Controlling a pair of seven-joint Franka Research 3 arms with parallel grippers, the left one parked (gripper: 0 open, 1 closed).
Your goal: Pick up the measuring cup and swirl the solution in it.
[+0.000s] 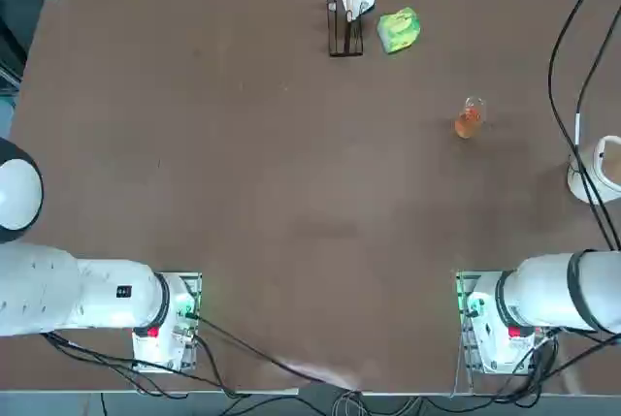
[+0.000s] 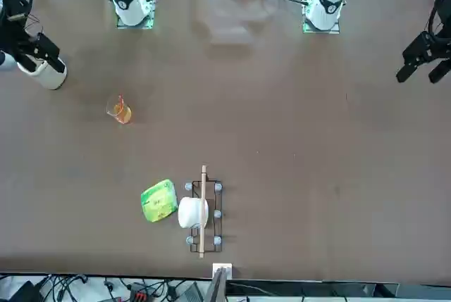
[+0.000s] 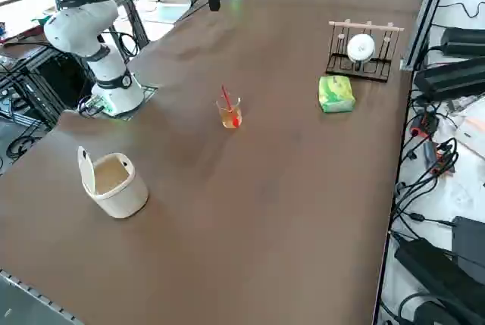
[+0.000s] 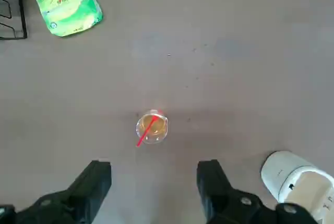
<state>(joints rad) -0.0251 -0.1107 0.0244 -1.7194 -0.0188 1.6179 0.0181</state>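
In the top view, the measuring cup is on the desk, in the robot's right half. A green-yellow packet lies to its left and farther from the arm bases; a black wire rack stands beyond that packet, farther left of the cup. A white tub sits to the cup's right and nearer the bases.

In the front view, the right gripper hangs high above the desk, well apart from the measuring cup. A round white object is at the rack, farther from the bases than the cup.

In the right side view, a red stick leans inside the measuring cup, in the orange solution. The tub, nearer this camera than the cup, has its lid up.

In the right wrist view, the jaws are released, spread wide and holding nothing. The measuring cup is beyond their tips, roughly in line with the gap, untouched.
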